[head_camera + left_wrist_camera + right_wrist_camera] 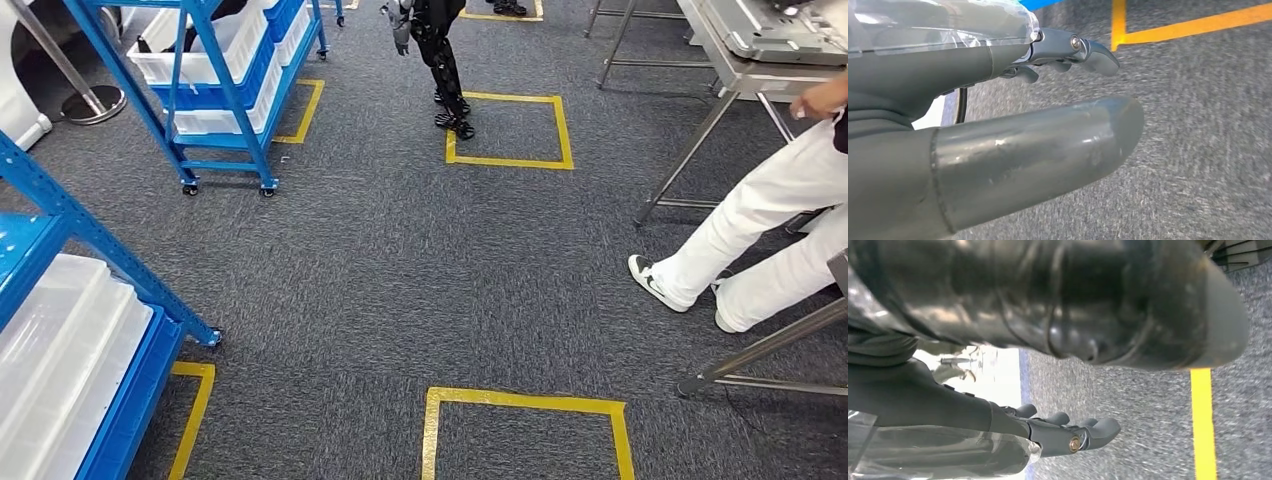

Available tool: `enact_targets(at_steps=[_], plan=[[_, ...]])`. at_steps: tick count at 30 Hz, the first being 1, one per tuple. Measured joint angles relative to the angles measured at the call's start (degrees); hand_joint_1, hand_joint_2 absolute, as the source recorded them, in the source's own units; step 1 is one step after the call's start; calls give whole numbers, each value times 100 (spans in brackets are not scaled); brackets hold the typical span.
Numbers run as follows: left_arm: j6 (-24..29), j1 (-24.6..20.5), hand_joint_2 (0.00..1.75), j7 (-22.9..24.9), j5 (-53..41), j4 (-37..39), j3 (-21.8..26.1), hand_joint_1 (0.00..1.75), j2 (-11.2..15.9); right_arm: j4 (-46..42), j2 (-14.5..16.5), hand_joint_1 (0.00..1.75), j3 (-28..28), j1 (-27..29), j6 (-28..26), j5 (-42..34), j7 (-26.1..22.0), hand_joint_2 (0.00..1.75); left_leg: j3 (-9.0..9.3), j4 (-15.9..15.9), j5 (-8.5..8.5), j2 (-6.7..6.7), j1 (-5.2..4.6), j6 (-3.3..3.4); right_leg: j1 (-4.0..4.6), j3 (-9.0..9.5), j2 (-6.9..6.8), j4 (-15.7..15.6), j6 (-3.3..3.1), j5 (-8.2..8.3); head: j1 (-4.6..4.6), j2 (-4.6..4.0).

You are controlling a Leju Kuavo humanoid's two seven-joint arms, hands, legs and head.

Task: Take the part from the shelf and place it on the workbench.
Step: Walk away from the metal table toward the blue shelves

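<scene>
Apparently nothing is fetched yet: left hand (pixel 1063 100) and right hand (pixel 1063 432) hang with fingers spread, holding nothing, blue shelf (pixel 60 225) beside, steel bench (pixel 745 75) on the right.

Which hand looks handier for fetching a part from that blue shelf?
Probably the left hand: the near blue shelf with its white bins stands on the robot's left. Both it and the right hand hang over the carpet with fingers loosely extended, holding nothing.
</scene>
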Motion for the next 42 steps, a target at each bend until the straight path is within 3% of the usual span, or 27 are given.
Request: enact_targets(at_steps=[2,4,6,7,8,10,12,14,15,17,18,20,21,23,25,27,29,30,31,32,34,36,38,40,42], plan=[[0,4,0,0,1,0,0,0,0,5,0,0,0,2,2,2,0,0,6,31,-15,-163,6,-22,-32,248,103,-650,-2,460,0,0],[1,4,0,-2,-1,0,-1,0,1,11,1,0,0,3,4,3,-4,0,-26,78,-33,-299,9,-78,-51,508,331,-1293,-10,747,-2,0],[8,7,0,-4,-2,0,-2,0,4,17,4,0,0,-5,5,4,-12,0,-76,98,-24,-396,16,-152,-34,556,406,-1443,-34,772,-3,0],[11,12,0,-6,-2,0,-2,0,6,19,6,0,-1,-14,5,4,-16,0,-97,94,-15,-446,25,-192,-26,557,338,-1461,-63,789,-3,0],[13,19,0,-7,-3,0,-2,0,7,19,7,0,-2,-18,5,5,-15,0,-110,107,-22,-427,37,-222,-24,568,276,-1485,-98,804,-3,0],[14,22,0,-9,-3,0,-3,0,10,20,11,0,-4,-15,8,6,-11,0,-231,361,-191,-175,39,-271,-23,595,132,-1547,-186,830,-5,0],[15,6,0,-9,-3,0,-7,0,20,22,15,0,-6,2,14,5,-9,0,-542,1027,-549,119,34,-307,-6,600,-21,-1570,-239,831,-7,0],[15,1,0,-8,-4,0,-11,0,26,23,17,0,-7,10,19,5,-9,0,-818,1608,-764,187,40,-338,13,596,-182,-1565,-253,820,-7,0],[16,10,0,-6,-5,0,-14,0,27,23,17,0,-7,8,23,6,-9,0,-821,1631,-719,202,42,-341,18,597,-261,-1562,-254,812,-7,0],[17,24,0,-1,-9,0,-15,0,31,23,19,0,-7,1,37,6,-9,0,-512,1079,-396,300,39,-321,26,616,-407,-1556,-239,791,-7,0],[18,21,0,1,-11,0,-16,0,34,23,21,0,-7,0,45,6,-9,0,-296,673,-251,442,22,-297,36,632,-477,-1551,-222,775,-7,0],[20,7,0,1,-15,0,-19,0,36,23,26,0,-7,-3,61,6,-9,0,-27,154,-107,637,-22,-236,59,663,-595,-1545,-170,746,-4,0],[22,8,0,1,-16,0,-21,0,39,23,29,0,-7,-12,67,6,-9,0,-10,92,-116,655,-44,-209,66,677,-647,-1547,-142,738,-3,0],[24,31,0,0,-13,0,-22,0,46,23,35,0,-7,-39,75,11,-9,0,-1,49,-78,515,-39,-146,60,718,-722,-1556,-80,719,-3,0],[28,41,0,-1,-7,0,-22,0,51,23,39,0,-7,-46,73,22,-10,0,43,-21,-24,389,-8,-70,37,679,-498,-1385,-20,571,-1,0],[32,24,0,-2,-4,0,-25,0,51,23,38,0,-7,-32,72,32,-12,0,46,-47,7,267,4,-17,12,397,-139,-774,11,216,2,0],[32,14,0,-1,-3,0,-28,0,50,23,38,0,-7,-24,72,40,-13,0,24,-35,11,117,-5,1,5,38,-14,-84,21,-42,2,0],[33,18,0,-1,-2,0,-28,0,50,23,38,0,-7,-22,71,43,-13,0,22,-23,9,35,-8,2,6,-37,-2,29,20,-9,2,0],[33,24,0,0,-2,0,-28,0,50,23,38,0,-7,-21,71,46,-12,0,23,-8,5,-50,-9,-3,4,-2,13,-90,14,145,2,0],[33,28,0,0,-1,0,-28,0,49,23,37,0,-7,-19,71,49,-11,0,26,9,-3,-132,-7,-12,0,132,56,-415,2,378,2,0],[33,24,0,1,-1,0,-28,0,42,23,34,0,-7,-12,72,52,-11,0,10,50,-22,-276,-7,-47,-15,434,296,-1154,-33,734,2,0],[33,22,0,1,-1,0,-28,0,37,23,31,0,-7,-20,73,54,-14,0,-36,74,-20,-387,-3,-110,-11,548,444,-1464,-64,811,1,0],[31,39,0,2,-1,0,-30,0,35,23,31,0,-8,-41,73,63,-13,0,-72,69,-7,-474,7,-184,-5,560,342,-1499,-107,823,0,0],[27,52,0,7,-1,0,-31,0,31,23,32,0,-10,-39,73,70,-5,0,-146,215,-107,-263,3,-236,-18,604,203,-1572,-183,850,-3,0],[25,33,0,13,-1,0,-31,0,29,23,32,0,-11,-19,73,71,-1,0,-423,789,-425,72,4,-273,-13,634,38,-1618,-247,855,-8,0]])
